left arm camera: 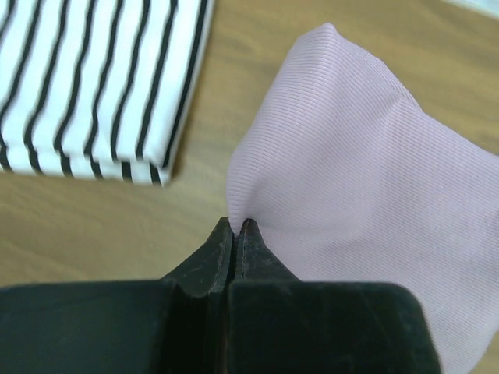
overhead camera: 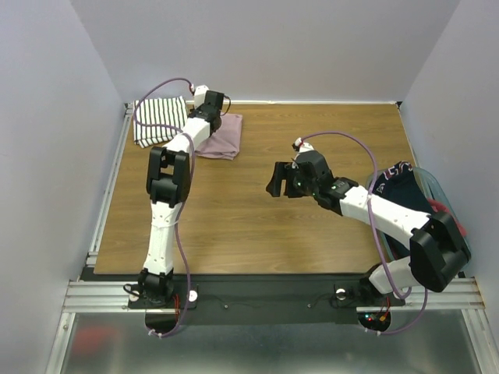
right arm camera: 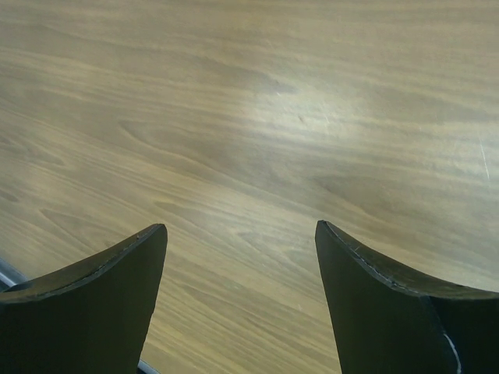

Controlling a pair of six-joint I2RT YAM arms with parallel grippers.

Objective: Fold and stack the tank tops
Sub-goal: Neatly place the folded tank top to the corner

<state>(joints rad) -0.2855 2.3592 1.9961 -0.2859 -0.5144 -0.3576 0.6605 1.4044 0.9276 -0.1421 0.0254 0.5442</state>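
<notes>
Left end effector [left arm camera: 238, 226]: your fingers are pressed together, tips nipping the edge of the pink tank top [left arm camera: 359, 179].
Pink tank top: it's at the far left of the bench [overhead camera: 234, 226], just right of the striped one. The cloth rises away from your tips in a soft ridge.
Striped tank top [left arm camera: 93, 78]: folded flat in the far left corner, black stripes on white. A strip of bare wood separates it from the pink one.
Right end effector [overhead camera: 277, 181]: your fingers are spread wide with nothing between them, hanging over bare wood near the middle of the bench, well apart from both tops.
Navy garment [overhead camera: 401, 183]: bunched at the right edge, beside your right arm.
</notes>
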